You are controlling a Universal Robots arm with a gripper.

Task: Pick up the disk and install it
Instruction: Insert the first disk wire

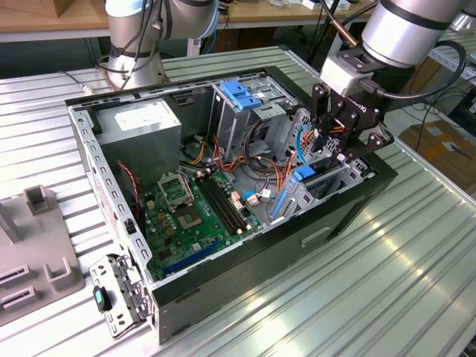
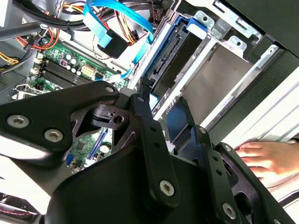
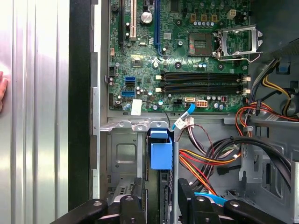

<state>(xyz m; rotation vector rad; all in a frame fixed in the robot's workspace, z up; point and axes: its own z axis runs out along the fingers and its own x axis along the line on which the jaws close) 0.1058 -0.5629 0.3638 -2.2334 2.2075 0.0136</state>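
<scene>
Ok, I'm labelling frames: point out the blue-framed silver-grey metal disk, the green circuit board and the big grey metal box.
blue-framed silver-grey metal disk (image 3: 161, 156): first wrist view, on its blue tab.
green circuit board (image 3: 140, 42): first wrist view, on its green surface.
big grey metal box (image 1: 145, 152): exterior view, on its grey side.

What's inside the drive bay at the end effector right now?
The blue-framed disk stands on edge inside the drive bay, with the end effector close over it. Bay walls and the end effector cover its lower part, so seating depth cannot be seen.
</scene>
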